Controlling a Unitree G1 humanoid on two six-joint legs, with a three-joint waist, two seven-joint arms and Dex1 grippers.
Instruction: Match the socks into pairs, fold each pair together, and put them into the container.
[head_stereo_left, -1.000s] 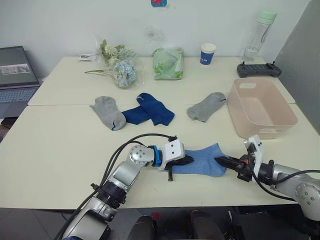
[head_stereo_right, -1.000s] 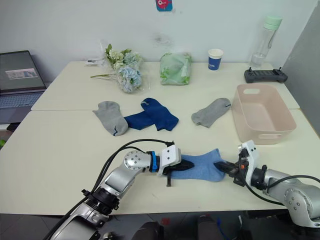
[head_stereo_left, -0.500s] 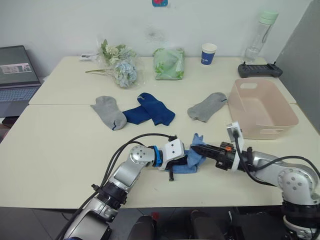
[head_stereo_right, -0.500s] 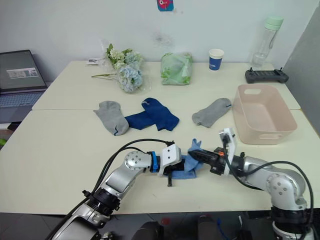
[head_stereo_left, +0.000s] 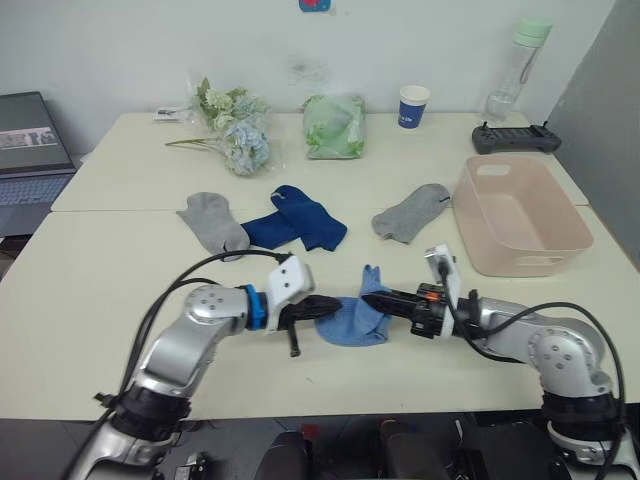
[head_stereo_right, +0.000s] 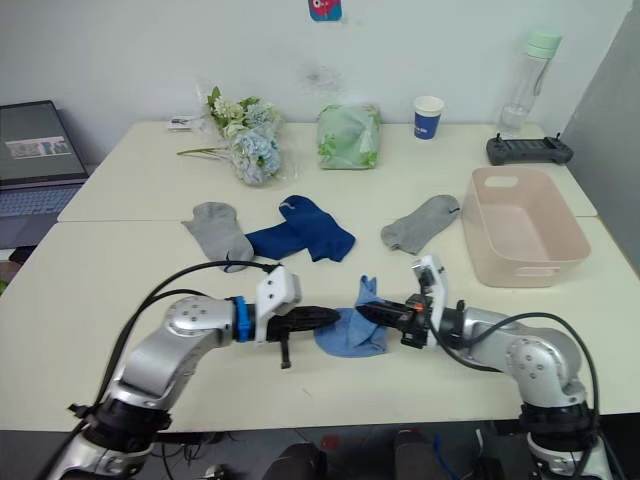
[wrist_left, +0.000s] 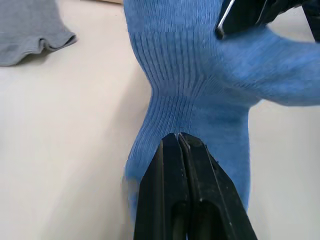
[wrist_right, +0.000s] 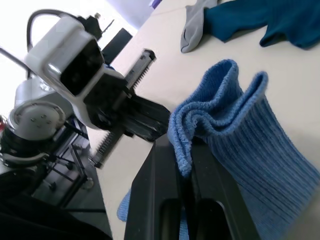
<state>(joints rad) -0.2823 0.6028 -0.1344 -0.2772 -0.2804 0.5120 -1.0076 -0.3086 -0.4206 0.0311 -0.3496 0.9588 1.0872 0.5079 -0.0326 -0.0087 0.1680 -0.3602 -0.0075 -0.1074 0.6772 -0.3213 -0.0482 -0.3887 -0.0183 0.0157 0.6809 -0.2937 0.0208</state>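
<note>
On cream table (head_stereo_left: 90, 290), light blue socks (head_stereo_left: 355, 320), laptop (head_stereo_left: 30, 150) apparently beside

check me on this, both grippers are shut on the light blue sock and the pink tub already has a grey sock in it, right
Not quite. Only the right gripper is shut on the light blue sock, and the pink tub holds nothing. The left eye view shows its inside bare; one grey sock lies on the table beside the tub, the other grey sock lies farther left.
</note>
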